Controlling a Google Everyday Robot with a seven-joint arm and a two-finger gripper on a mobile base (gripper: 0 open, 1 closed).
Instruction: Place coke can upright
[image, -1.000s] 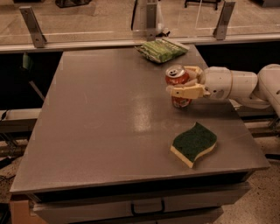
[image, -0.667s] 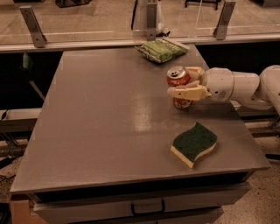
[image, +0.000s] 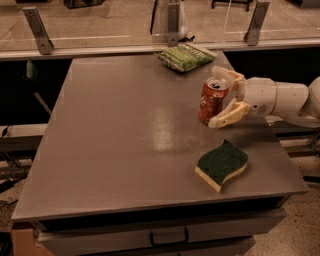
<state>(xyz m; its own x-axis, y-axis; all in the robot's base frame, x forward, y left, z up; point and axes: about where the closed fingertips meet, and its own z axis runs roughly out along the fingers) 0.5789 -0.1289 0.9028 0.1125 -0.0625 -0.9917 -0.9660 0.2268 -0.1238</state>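
The coke can (image: 212, 101) is red-orange with a silver top and stands upright on the grey table (image: 125, 130), right of centre. My gripper (image: 216, 98) reaches in from the right, with its white arm behind it. Its two cream fingers are spread on either side of the can. One fingertip (image: 220, 72) is behind the can's top and the other is low at the front by the can's base. The jaws look open and loose around the can, not squeezing it.
A green sponge with a yellow base (image: 222, 164) lies near the table's front right corner. A green snack bag (image: 185, 57) lies at the back edge. A rail with metal posts (image: 173, 22) runs behind the table. Drawers (image: 165, 235) sit under the front edge.
The fingers have spread apart off the can. The can, tilted left before, now stands upright on the table.
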